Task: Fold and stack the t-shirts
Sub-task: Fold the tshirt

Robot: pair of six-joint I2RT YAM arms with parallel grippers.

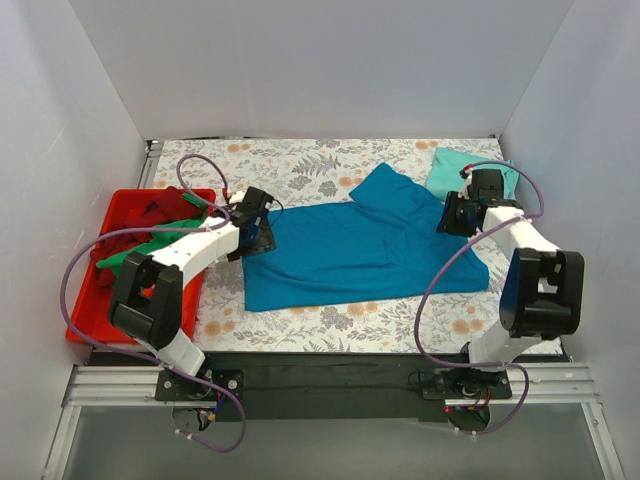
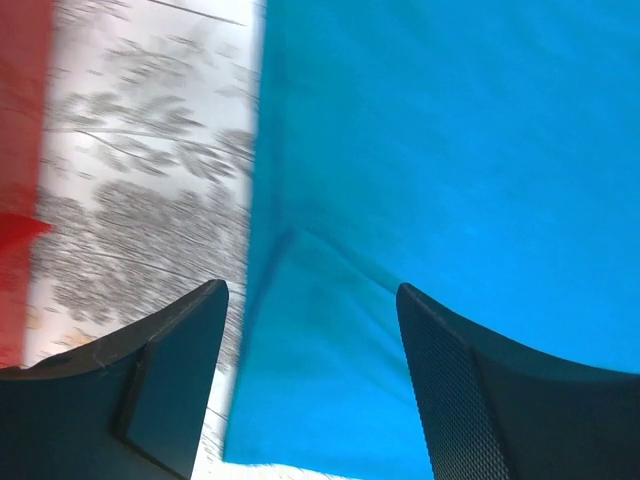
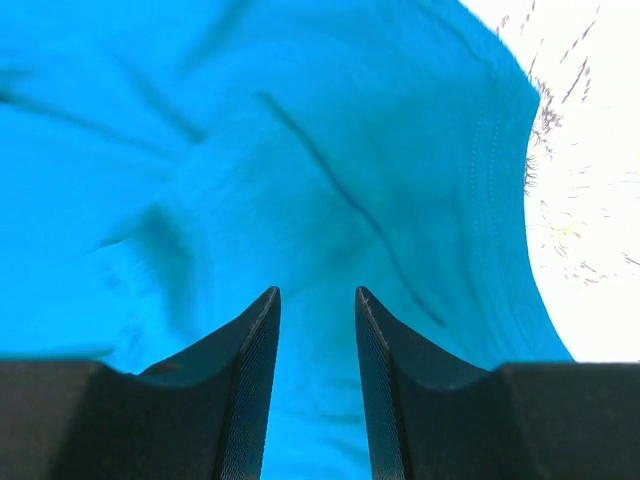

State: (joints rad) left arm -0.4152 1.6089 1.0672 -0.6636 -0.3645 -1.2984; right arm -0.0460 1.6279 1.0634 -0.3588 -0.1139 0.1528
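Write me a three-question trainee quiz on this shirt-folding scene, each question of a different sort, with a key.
1. Multiple choice: where on the table does the mint green t-shirt lie?
A. near left corner
B. far right corner
C. middle

2. True or false: the left fingers stand apart above the left edge of the blue t-shirt.

3. Fill in: the bright green t-shirt and the dark red t-shirt lie in the red ____.

Key: 1 B; 2 true; 3 tray.
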